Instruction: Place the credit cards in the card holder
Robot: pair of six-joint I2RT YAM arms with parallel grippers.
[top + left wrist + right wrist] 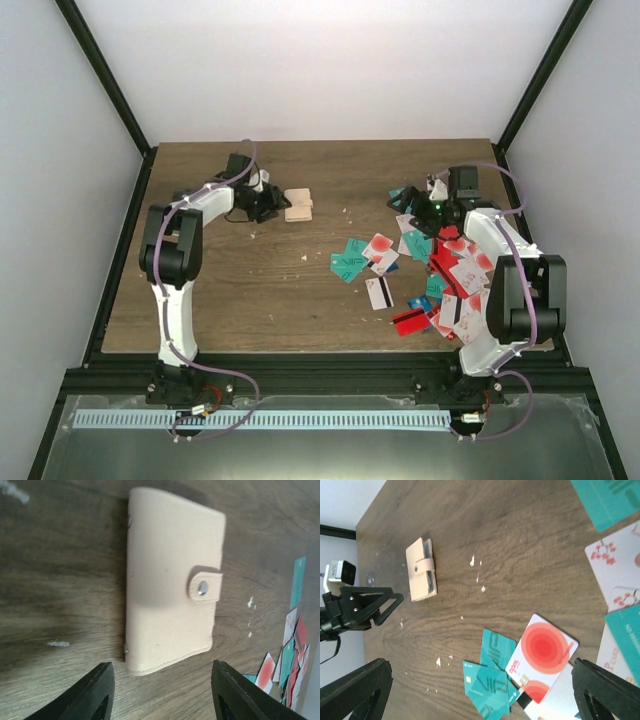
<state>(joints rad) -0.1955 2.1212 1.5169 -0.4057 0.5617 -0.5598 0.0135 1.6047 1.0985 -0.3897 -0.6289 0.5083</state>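
Tan card holder (172,580), snapped shut, flat on the table (250,290), credit cards (447,268) in a messy heap well apart

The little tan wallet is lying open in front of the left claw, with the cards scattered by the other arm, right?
Not open: the card holder is closed, its snap tab fastened, as the left wrist view shows. It does lie in front of the left claw, with the credit cards scattered by the right arm.

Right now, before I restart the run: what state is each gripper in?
Left gripper: half open and closing, holding nothing; the card holder lies just beyond its fingertips.
Right gripper: open, holding nothing.
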